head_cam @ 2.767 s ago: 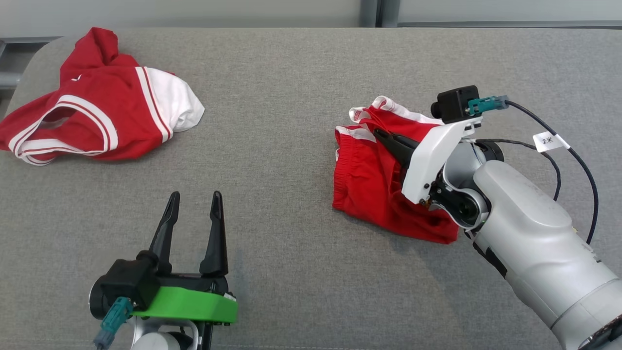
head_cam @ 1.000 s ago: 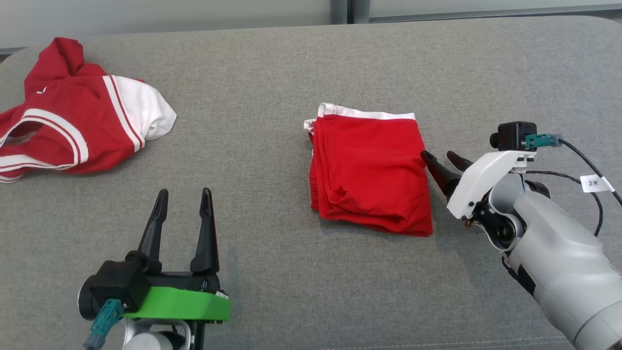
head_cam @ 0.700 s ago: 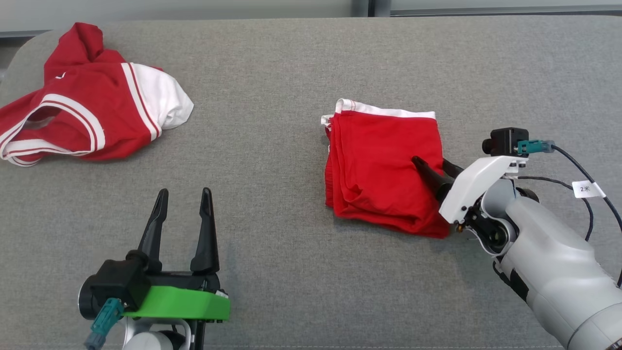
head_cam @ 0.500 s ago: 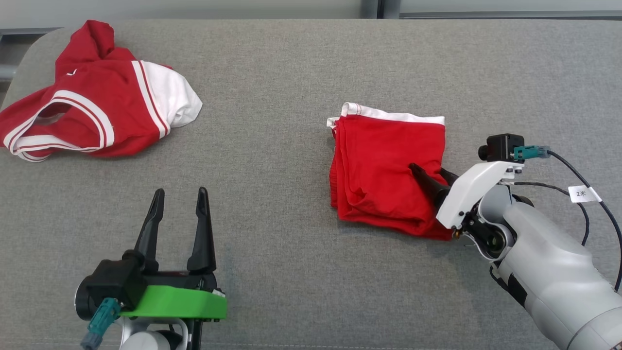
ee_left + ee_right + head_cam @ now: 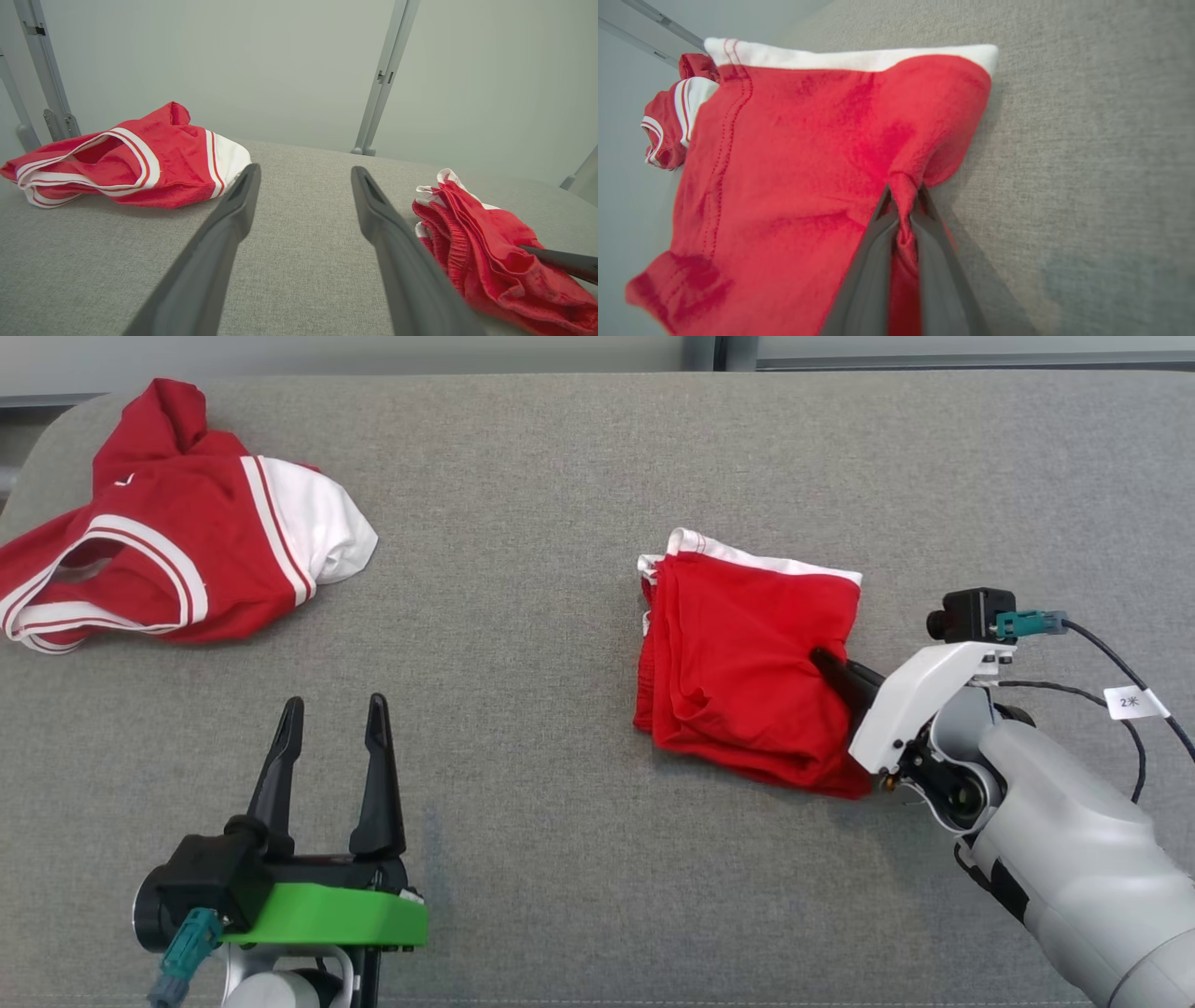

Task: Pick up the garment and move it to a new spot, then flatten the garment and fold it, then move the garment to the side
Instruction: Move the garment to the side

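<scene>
Two garments: folded red garment (image 5: 738, 681), crumpled jersey (image 5: 177, 541).
Right gripper (image 5: 903, 198): pinched the folded one's edge (fold apparently done).
Left gripper (image 5: 334, 702): spread, idle.
Remaining: shift aside.

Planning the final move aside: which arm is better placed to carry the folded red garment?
Right. The right gripper is shut on the right edge of the folded red garment, fabric pinched between its fingers. The left gripper stands open over the table, apart from it.
</scene>
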`<state>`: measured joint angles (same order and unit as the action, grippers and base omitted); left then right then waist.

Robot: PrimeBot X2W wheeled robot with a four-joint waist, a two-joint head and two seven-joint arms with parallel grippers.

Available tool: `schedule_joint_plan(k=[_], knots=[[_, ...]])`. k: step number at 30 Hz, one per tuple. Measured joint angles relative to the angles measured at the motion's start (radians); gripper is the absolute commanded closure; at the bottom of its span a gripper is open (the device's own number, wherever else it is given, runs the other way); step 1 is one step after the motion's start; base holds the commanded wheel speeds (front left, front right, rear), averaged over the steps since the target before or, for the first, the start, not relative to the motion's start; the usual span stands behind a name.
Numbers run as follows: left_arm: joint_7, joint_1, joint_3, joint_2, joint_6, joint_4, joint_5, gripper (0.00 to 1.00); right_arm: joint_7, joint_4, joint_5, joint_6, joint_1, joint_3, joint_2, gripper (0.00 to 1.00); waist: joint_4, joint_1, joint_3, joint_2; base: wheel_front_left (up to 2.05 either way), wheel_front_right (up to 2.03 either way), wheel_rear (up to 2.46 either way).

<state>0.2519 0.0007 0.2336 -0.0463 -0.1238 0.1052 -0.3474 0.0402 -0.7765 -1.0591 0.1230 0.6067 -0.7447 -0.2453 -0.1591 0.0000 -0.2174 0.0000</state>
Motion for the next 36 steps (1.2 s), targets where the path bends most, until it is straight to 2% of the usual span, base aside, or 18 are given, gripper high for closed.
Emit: schedule_joint_plan(k=[6,12,22,36], knots=[[0.000,0.000,-0.004,0.000,0.000,0.001,0.001,0.00,0.000,0.000,0.006,0.000,0.019,-0.011,-0.053,1.00,0.009,0.0000,-0.004,0.0000,0.00,0.00,0.00],[0.000,0.000,-0.030,0.000,0.000,0.023,0.012,0.00,0.000,0.000,0.032,0.000,0.093,-0.013,-0.135,1.00,0.028,0.0000,-0.020,0.0000,0.00,0.00,0.00],[0.000,-0.009,-0.009,0.000,0.000,0.058,0.053,0.00,0.041,-0.035,0.089,0.000,0.230,-0.009,-0.289,1.00,0.070,0.0000,-0.077,0.0000,0.00,0.00,0.00],[0.000,-0.065,0.002,0.000,0.002,0.078,0.088,0.00,0.081,-0.083,0.146,0.000,0.365,-0.003,-0.425,1.00,0.100,0.0000,-0.189,0.0000,0.00,0.00,0.00]])
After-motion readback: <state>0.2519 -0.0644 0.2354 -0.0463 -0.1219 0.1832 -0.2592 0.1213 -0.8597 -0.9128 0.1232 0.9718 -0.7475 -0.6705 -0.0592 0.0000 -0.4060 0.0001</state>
